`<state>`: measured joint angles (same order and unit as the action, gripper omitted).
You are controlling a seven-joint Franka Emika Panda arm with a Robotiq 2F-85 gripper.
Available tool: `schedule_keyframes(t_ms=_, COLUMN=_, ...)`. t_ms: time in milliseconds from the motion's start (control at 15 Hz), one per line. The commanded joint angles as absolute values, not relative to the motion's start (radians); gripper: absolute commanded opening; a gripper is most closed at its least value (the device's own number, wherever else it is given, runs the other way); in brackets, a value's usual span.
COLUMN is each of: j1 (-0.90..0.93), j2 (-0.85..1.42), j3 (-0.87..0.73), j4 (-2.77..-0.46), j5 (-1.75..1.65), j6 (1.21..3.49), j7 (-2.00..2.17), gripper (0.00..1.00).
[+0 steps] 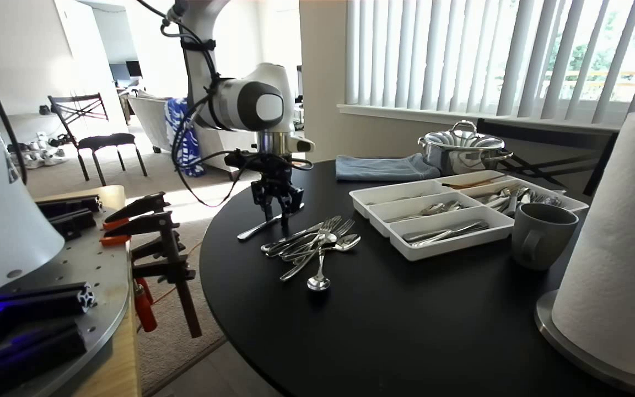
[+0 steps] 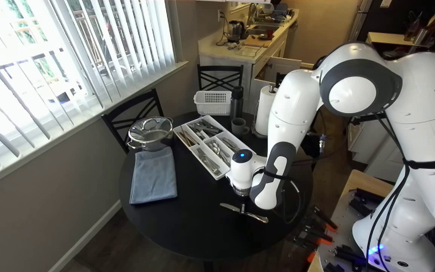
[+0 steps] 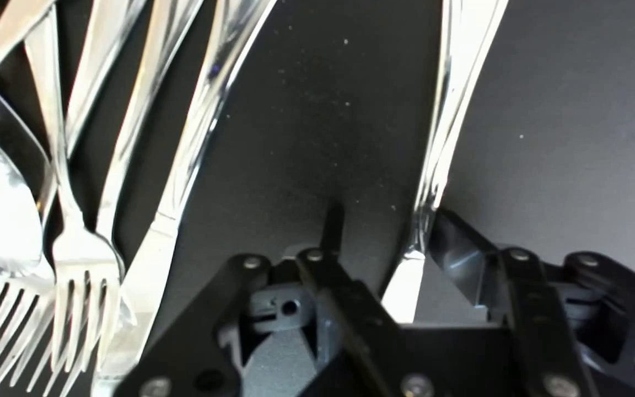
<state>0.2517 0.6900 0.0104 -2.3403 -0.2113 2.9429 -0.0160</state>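
Silvery knife, straddled but ungrasped by the spread gripper, could be skewed by uneven closing, the wrist view's right finger lying nearer.

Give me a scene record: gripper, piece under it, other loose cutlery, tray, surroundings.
Arm end: gripper open, fingers either side of a lone knife
Contact: one finger close beside it, touching or not unclear; gap to the other
Loose pieces: forks, spoons and a second knife, apart from the lone knife
Surface: black table
Container: white divided tray, holding cutlery
Surroundings: grey mug, steel pot, folded blue cloth
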Motion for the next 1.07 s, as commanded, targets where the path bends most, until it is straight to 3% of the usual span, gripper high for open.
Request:
schedule_keyframes(t_ms=0, j1=0.238, j2=0.689, j3=0.020, j4=-2.352, j5=-0.213, j6=2.960, j7=-0.045, gripper=0.16)
schedule_keyframes(t_ms=200, j1=0.250, j2=0.681, j3=0.015, j4=-2.353, j5=-0.216, j6=2.951, j7=-0.039, gripper=0.01)
schedule_keyframes(t_ms=1000, j1=0.303, j2=0.458, j3=-0.034, j4=-2.483, j5=-0.164, j6=3.019, j7=0.075, gripper=0.03)
